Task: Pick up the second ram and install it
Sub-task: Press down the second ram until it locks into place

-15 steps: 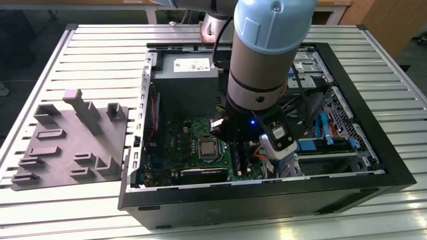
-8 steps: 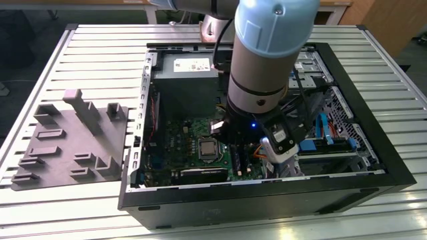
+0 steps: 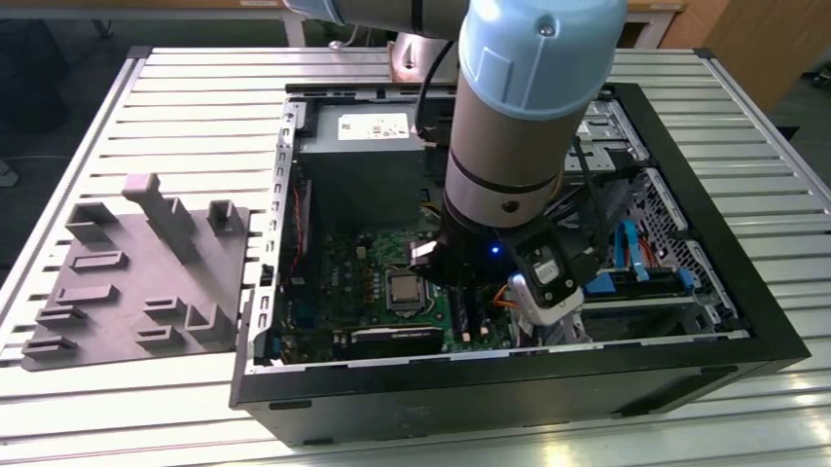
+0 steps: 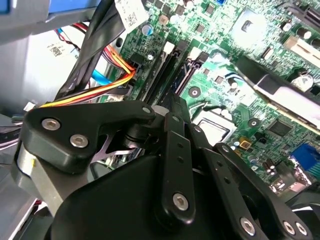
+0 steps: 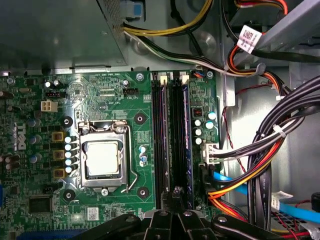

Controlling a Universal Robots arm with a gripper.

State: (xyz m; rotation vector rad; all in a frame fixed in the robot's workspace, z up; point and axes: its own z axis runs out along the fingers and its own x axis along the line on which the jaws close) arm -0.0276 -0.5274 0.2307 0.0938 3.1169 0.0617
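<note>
**First wrist view.** The pincer (image 5: pixel 176 194) is closed, its tips drawn together over the near end of the two memory slots on the motherboard (image 5: pixel 135 100). The second ram (image 5: pixel 182 130) appears to stand in the slot directly beneath the tips. The tips look placed there to press it down, though a grip cannot be confirmed. A white tag (image 5: pixel 247 36) on the cables beyond the pincer carries print too small to read.

**Second wrist view.** The pincer (image 4: pixel 173 100) points down at the slots. The cable bundle (image 4: pixel 100 55) runs just beside it, clear of the slots.

**Exterior view.** The arm (image 3: pixel 520 97) reaches into the open computer case (image 3: pixel 727 292) on the tabletop (image 3: pixel 195 97). The grey tray (image 3: pixel 130 282) lies well apart from the pincer, outside the case.
</note>
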